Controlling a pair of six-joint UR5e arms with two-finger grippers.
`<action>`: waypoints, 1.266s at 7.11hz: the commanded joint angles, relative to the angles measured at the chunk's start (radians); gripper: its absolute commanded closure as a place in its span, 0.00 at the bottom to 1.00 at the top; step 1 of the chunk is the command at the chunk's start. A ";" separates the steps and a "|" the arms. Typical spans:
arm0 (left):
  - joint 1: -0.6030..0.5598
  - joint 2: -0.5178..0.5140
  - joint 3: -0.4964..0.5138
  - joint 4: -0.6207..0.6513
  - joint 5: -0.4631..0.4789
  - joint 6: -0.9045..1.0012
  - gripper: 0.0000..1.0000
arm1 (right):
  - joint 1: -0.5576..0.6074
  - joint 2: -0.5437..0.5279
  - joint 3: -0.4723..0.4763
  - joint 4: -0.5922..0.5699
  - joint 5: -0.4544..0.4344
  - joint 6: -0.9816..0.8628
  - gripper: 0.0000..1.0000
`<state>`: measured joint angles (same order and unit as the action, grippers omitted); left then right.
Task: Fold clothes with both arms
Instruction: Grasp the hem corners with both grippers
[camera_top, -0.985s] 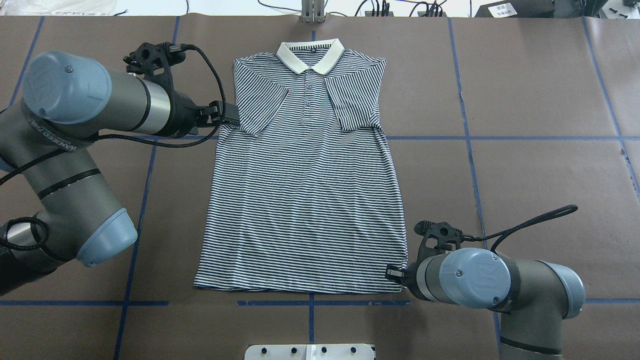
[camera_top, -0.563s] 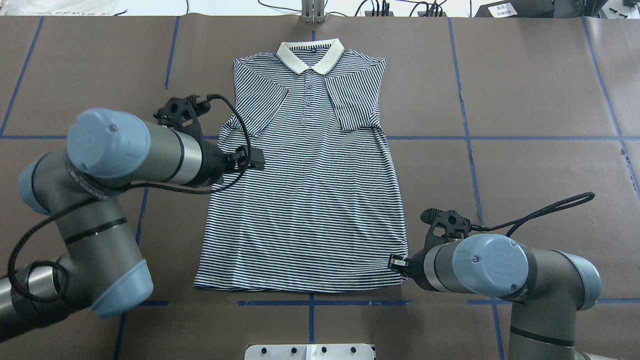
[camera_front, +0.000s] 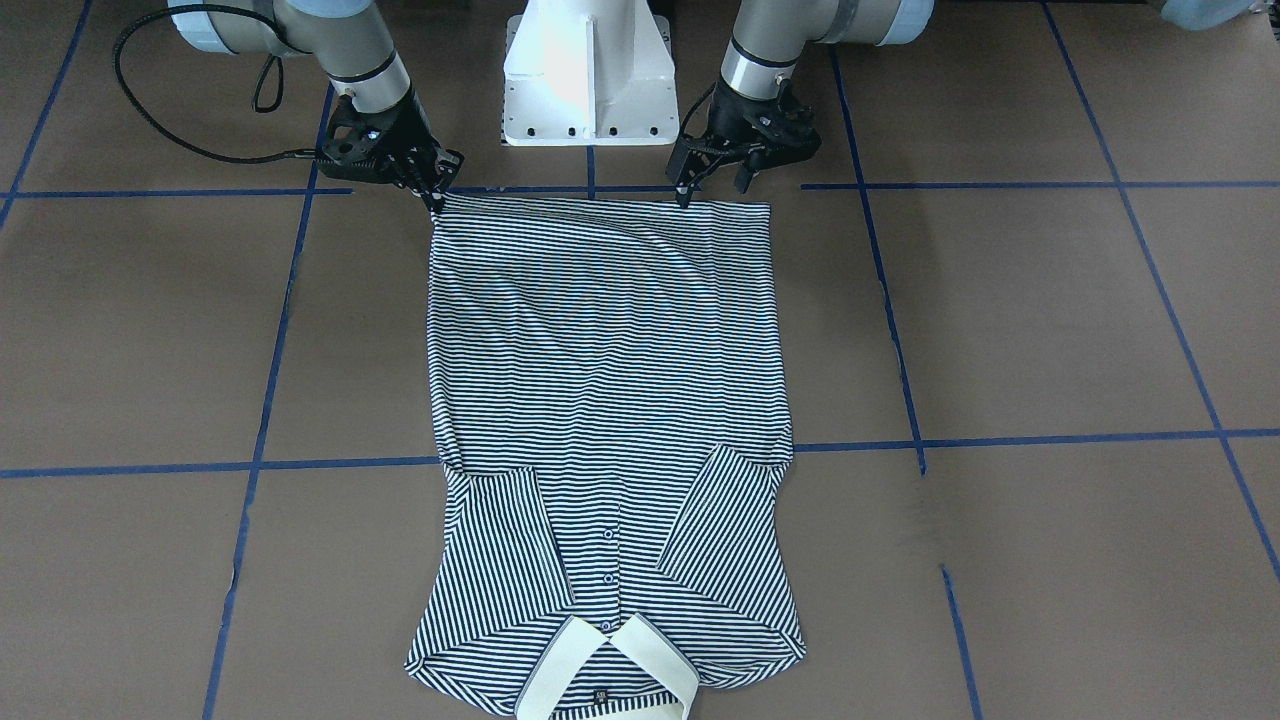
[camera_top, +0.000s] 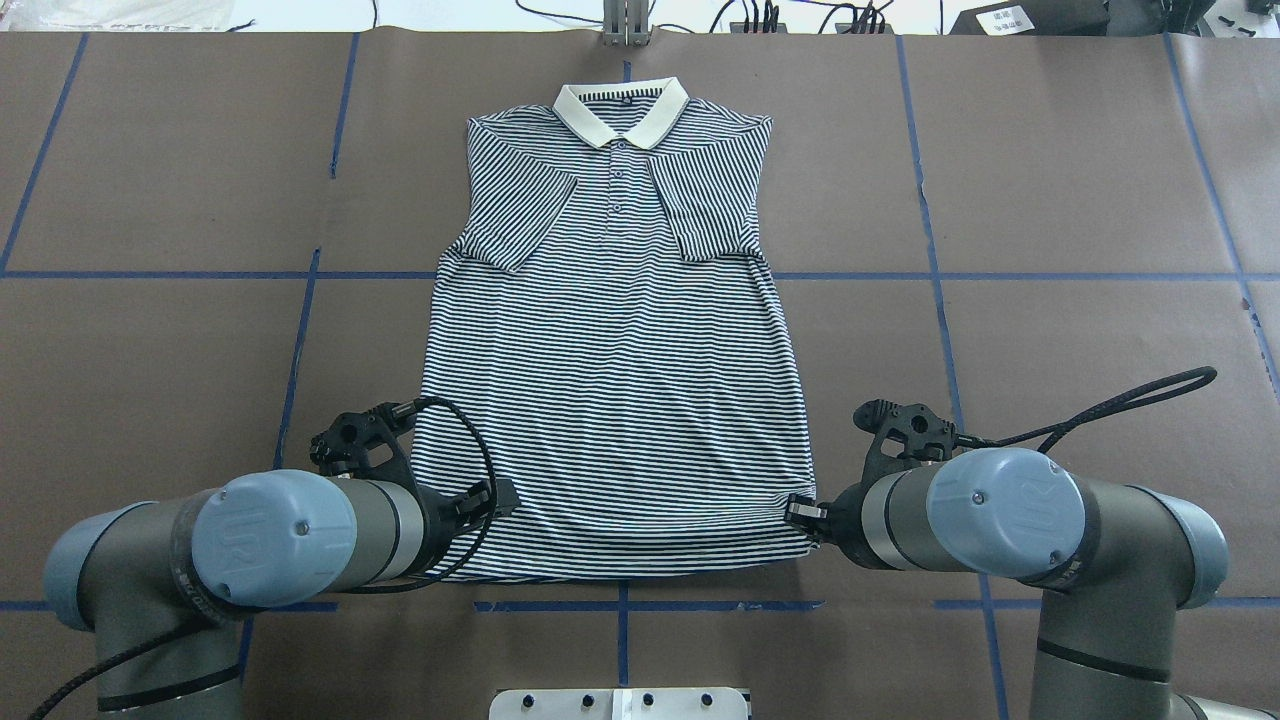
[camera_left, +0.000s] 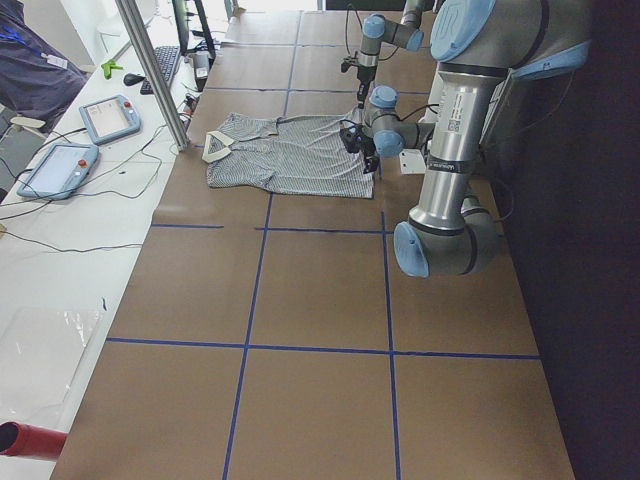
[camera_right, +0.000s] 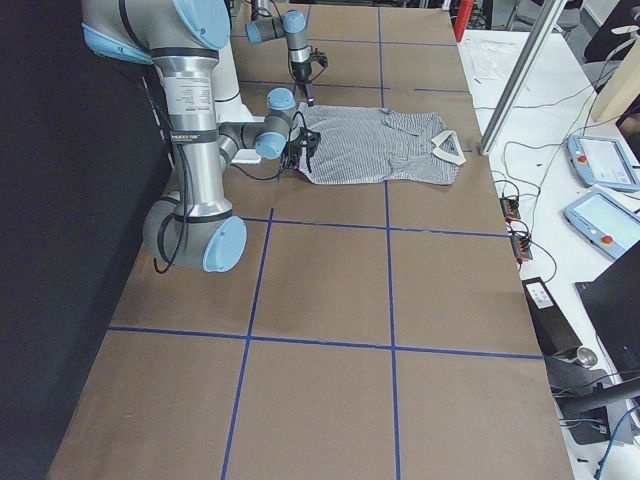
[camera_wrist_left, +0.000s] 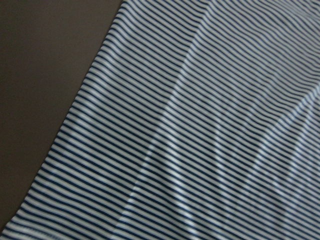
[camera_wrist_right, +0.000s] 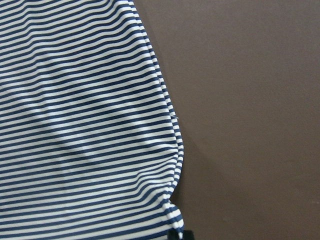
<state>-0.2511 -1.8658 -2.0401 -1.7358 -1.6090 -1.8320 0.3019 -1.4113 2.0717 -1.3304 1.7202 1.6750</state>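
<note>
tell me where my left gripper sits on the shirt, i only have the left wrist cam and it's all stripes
Observer: The left gripper is over the polo shirt's bottom hem, a little inboard of the hem's left corner, with its fingers spread.
Operator: is the right one on the shirt
Observer: Yes. The right gripper has its fingertips closed on the hem's other corner, and the fabric puckers there.
Operator: sleeves dealt with?
Observer: Both sleeves lie folded inward over the chest. The collar lies flat at the far end of the table.
</note>
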 joint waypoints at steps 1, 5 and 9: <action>0.026 0.048 0.003 0.045 0.023 -0.012 0.01 | 0.005 0.003 0.022 0.002 0.002 0.000 1.00; 0.030 0.074 0.044 0.044 0.031 -0.009 0.02 | 0.014 0.012 0.030 0.003 0.010 -0.001 1.00; 0.033 0.074 0.047 0.045 0.046 -0.004 0.10 | 0.023 0.012 0.030 0.007 0.013 -0.001 1.00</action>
<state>-0.2183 -1.7918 -1.9935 -1.6906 -1.5648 -1.8366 0.3214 -1.3991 2.1015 -1.3240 1.7309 1.6736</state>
